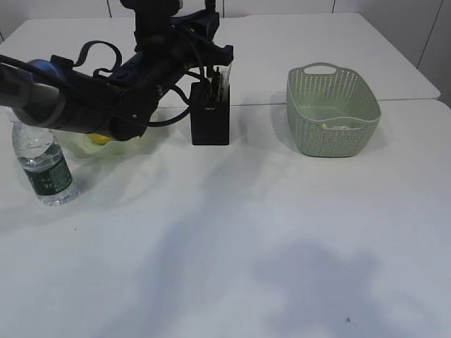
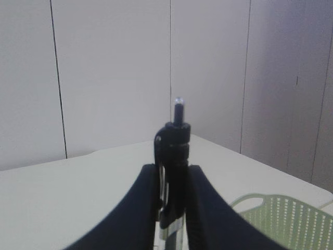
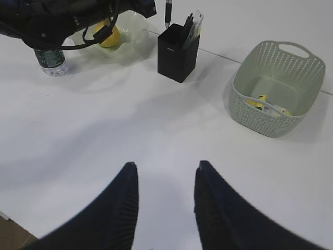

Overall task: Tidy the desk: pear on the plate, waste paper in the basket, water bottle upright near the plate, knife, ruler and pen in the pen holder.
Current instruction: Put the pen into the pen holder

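Two pincers at work: right gripper (image 3: 165, 200) open and empty, held back high over the bare desk (image 1: 232, 246), well apart from the basket (image 3: 270, 91). Left gripper (image 2: 173, 208) closed on the pen (image 2: 177, 156), upright just above the pen holder (image 1: 210, 121), probably for dropping it in; left of it the pear (image 3: 106, 35) already on the plate (image 3: 130, 31).

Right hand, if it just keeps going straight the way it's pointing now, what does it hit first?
Probably the bare desk. The right hand is open and empty, angled down over open tabletop. The pen holder and basket sit farther ahead, left and right of its line; depth is hard to judge.
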Robot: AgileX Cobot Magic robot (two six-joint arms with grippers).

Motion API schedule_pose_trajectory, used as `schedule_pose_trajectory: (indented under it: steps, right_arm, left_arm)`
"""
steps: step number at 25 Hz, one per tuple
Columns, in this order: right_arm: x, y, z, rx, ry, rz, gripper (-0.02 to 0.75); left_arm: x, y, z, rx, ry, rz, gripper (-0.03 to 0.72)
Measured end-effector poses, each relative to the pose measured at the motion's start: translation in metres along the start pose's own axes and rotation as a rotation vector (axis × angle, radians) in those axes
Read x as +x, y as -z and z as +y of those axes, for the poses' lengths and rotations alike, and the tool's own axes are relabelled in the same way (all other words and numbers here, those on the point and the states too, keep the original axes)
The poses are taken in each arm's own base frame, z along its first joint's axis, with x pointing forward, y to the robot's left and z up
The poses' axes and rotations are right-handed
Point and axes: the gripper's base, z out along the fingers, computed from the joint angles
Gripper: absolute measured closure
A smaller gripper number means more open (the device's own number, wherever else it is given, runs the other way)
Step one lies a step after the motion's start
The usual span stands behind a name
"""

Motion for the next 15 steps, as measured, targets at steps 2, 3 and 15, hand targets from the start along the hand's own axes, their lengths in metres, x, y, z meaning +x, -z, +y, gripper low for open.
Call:
schedule_pose_trajectory:
  steps: [2,3,15]
  right_arm:
    - [0.0,0.0,0.0,0.0,0.0,0.0,0.438]
    - [0.0,0.0,0.0,0.001,0.001,0.0,0.438]
    - [0.0,0.0,0.0,0.001,0.001,0.0,0.438]
  left_arm:
    - [0.005,-0.002,0.0,0.0,-0.002,0.006,0.608]
    - [0.008,-0.003,0.001,-0.001,-0.002,0.008,0.608]
    - [0.009,-0.006,0.027,-0.052,-0.012,0.003,0.608]
